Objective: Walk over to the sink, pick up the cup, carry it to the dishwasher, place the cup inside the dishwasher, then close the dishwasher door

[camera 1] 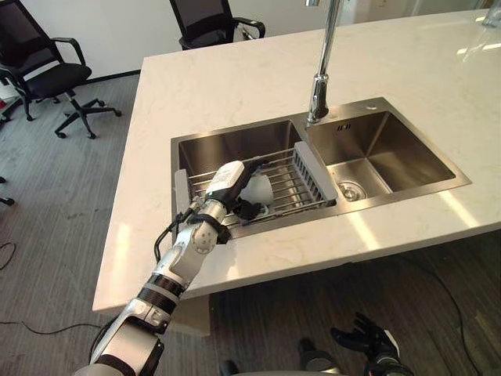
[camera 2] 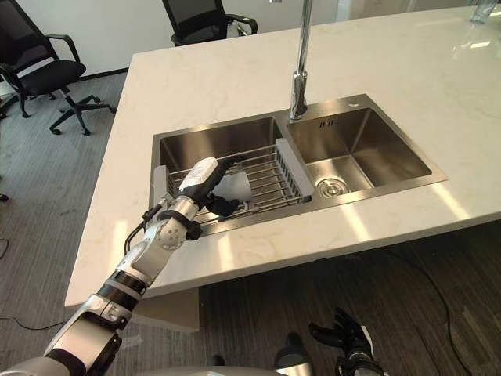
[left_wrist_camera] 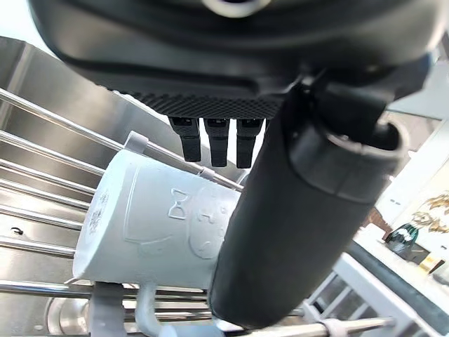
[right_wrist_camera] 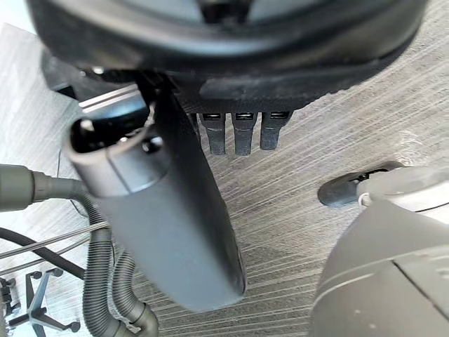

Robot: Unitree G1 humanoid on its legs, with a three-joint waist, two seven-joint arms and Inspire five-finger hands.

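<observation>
Your cup (left_wrist_camera: pixel 154 225) is white with a raised pattern on its wall, and it lies on its side across the wires of the rack (camera 1: pixel 293 184). It sits right in the gap of your left hand (camera 1: pixel 228 182), with the fingers (left_wrist_camera: pixel 218 144) reaching over its upper side and the thumb (left_wrist_camera: pixel 280 232) crossing in front of its near side. The fingers look fairly straight and loosely spread rather than wrapped, so the hand is released, with nothing gripped. You cannot tell from these views whether the thumb actually touches the cup. The cup bears on the rack wires beneath the hand, not on the hand. The rack spans the left basin of the sink (camera 1: pixel 227 149), directly under and just beyond the left hand, and its grey end piece lies past the fingertips towards the other basin. The faucet (camera 1: pixel 321 78) rises further out beyond the fingertips, on the strip between the two basins. The pale counter (camera 1: pixel 235 78) surrounds the sink, and your left forearm crosses its near edge behind the hand. Two black office chairs (camera 1: pixel 47 70) (camera 1: pixel 207 19) stand on the grey floor (camera 1: pixel 63 204), well beyond the counter's far side. Your right hand (camera 1: pixel 364 338) hangs low over the floor, well apart from the cup, with its fingers spread and slack and nothing in them.
</observation>
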